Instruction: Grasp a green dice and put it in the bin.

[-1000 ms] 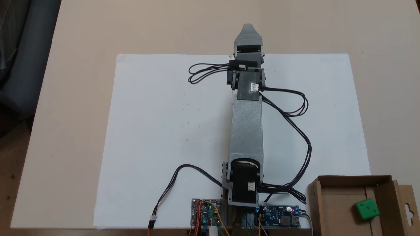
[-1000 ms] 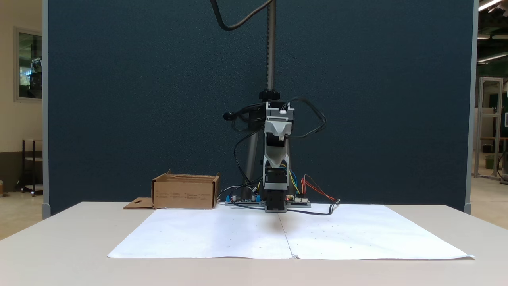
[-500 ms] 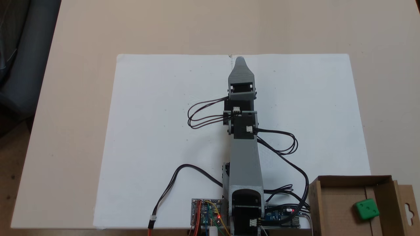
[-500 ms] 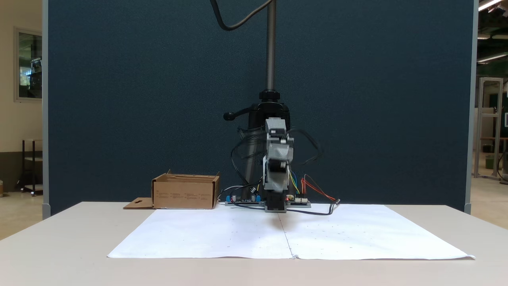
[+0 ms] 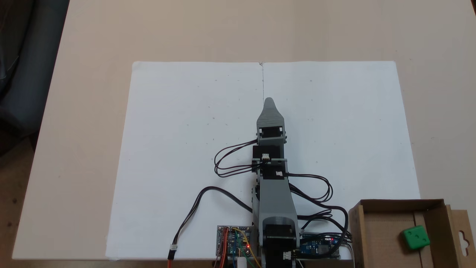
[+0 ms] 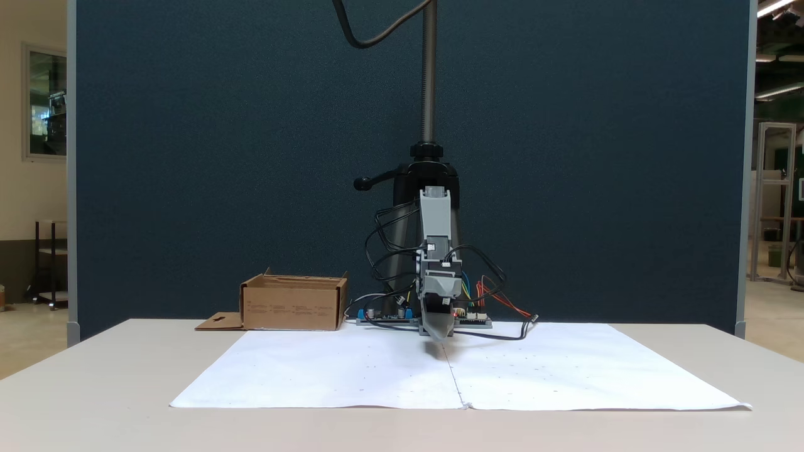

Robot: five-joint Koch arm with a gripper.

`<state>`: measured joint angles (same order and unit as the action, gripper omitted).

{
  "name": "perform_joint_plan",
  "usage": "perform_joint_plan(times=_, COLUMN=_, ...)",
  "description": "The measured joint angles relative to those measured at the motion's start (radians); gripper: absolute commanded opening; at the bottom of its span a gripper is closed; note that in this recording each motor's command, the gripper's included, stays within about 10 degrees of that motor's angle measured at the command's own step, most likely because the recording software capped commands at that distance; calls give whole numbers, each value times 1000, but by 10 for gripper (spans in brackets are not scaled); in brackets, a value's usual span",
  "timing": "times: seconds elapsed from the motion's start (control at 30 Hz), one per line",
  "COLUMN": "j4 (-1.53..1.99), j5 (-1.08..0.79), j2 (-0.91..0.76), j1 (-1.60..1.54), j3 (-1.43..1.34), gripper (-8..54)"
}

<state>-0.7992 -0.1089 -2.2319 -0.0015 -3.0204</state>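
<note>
With the green dice [image 5: 415,238] already in the bin [image 5: 394,204], you need only park the arm, whose gripper [image 5: 269,101] hangs over the paper [image 5: 178,130] apparently empty, though I cannot tell whether the fingers are parted.

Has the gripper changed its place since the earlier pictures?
Yes. In the top-down fixed view the gripper has drawn back from beyond the far edge of the white paper toward the arm's base.

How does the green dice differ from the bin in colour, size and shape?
The green dice is bright green; the bin is brown cardboard. The dice is far smaller and lies inside the bin. The dice is a closed rounded cube; the bin is open-topped with a side flap. Both are box-like.
</note>
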Motion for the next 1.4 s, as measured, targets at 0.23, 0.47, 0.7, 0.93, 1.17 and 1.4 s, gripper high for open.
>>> perform_joint_plan(times=0.23, j4=-215, j5=-3, j2=-12, j1=-12, j3=-46, gripper=436)
perform_joint_plan(times=0.47, j4=-426, j5=-5, j2=-23, j1=-15, j3=-46, gripper=437)
perform_joint_plan(times=0.7, j4=-621, j5=-6, j2=-23, j1=0, j3=-46, gripper=448)
perform_joint_plan(times=0.93, j4=-724, j5=-6, j2=-23, j1=0, j3=-46, gripper=448)
perform_joint_plan(times=1.17, j4=-724, j5=-6, j2=-23, j1=-11, j3=-46, gripper=448)
perform_joint_plan(times=1.4, j4=-724, j5=-6, j2=-25, j1=-15, j3=-46, gripper=448)
